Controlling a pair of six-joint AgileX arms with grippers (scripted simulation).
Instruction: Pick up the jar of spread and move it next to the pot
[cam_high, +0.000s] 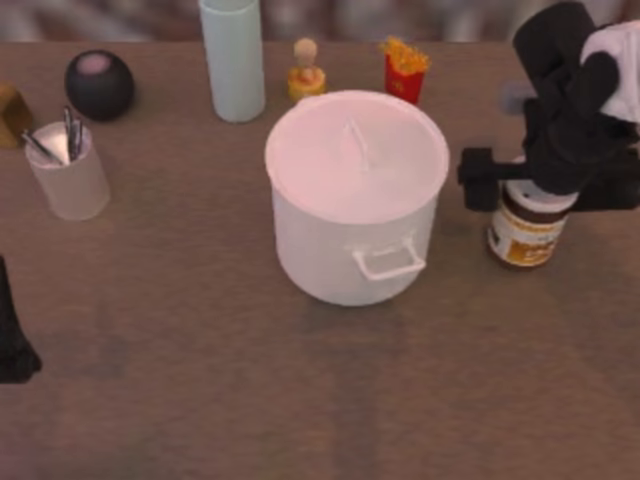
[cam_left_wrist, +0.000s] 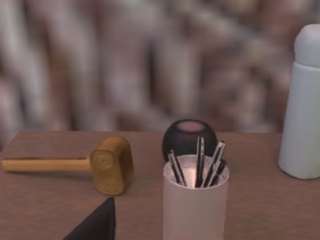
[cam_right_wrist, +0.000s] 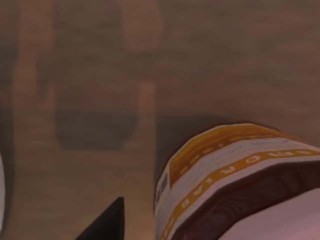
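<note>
The right gripper sits over the lid end of the jar of spread; whether its fingers grip the jar cannot be determined. The jar stands right of the pot, near but apart. Judged rigid, smooth-sided, moderately heavy, breakable: grasp the body below the lid. The left gripper is parked at the table's left edge.

Matte black arm bodies

The right arm is built of rounded black housings with a white section; a black left arm is seen.
</note>
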